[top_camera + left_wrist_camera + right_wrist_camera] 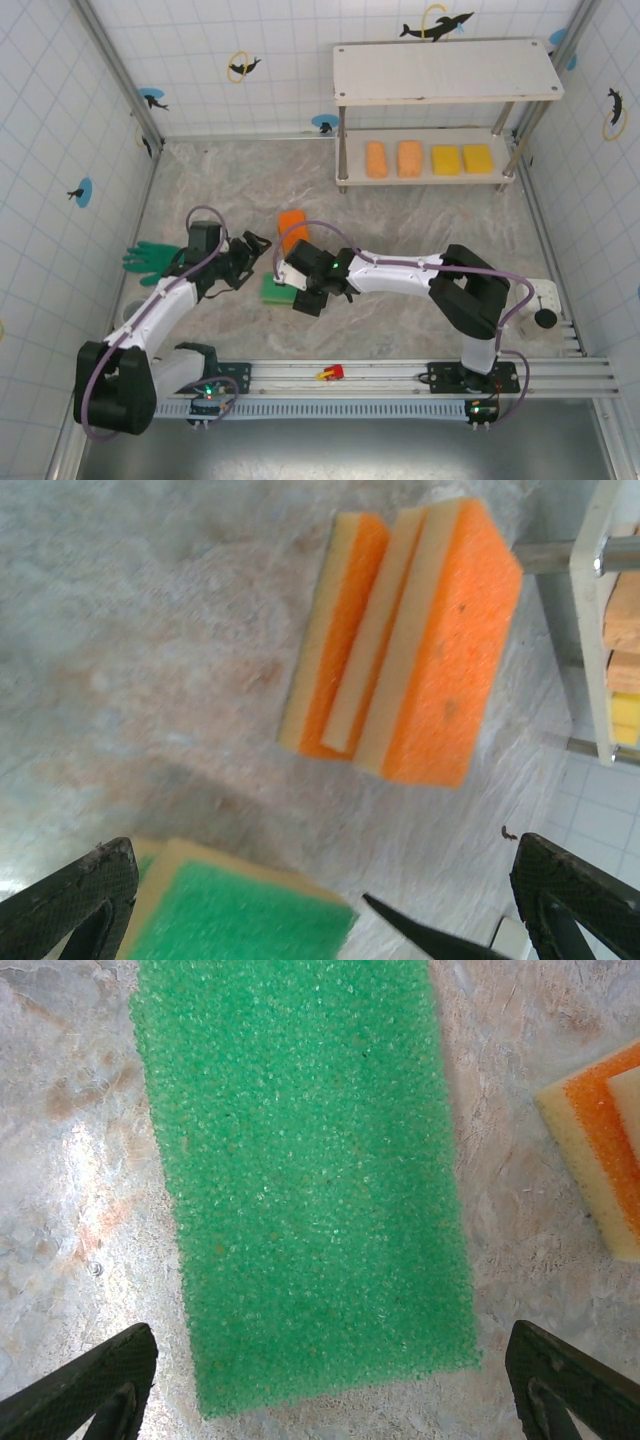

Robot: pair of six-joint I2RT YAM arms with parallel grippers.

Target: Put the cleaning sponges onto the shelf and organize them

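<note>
We count 4 sponges (409,158) lined up in a row on the lower board of the shelf (445,72), 2 orange and 2 yellow, while its upper board looks bare. So the task is partly done, perhaps near the middle, since at least 4 more lie on the table (420,215). The right gripper (328,1350) hangs with its jaws spread wide apart, and the green sponge (300,1180) lies flat directly beneath it, between the 2 fingers and not yet touched by either. We judge that a short drop and a squeeze would take it. The left gripper (320,880) is also spread wide and holds nothing. The orange stack (420,640) sits just ahead of it, the 3 blocks piled one on another, and a corner of the green sponge shows just below its left finger. The shelf stands well ahead of both grippers and off to their right, so each pick calls for a long carry. A glove (150,258) lies behind the left gripper on its left and is no part of the job.
</note>
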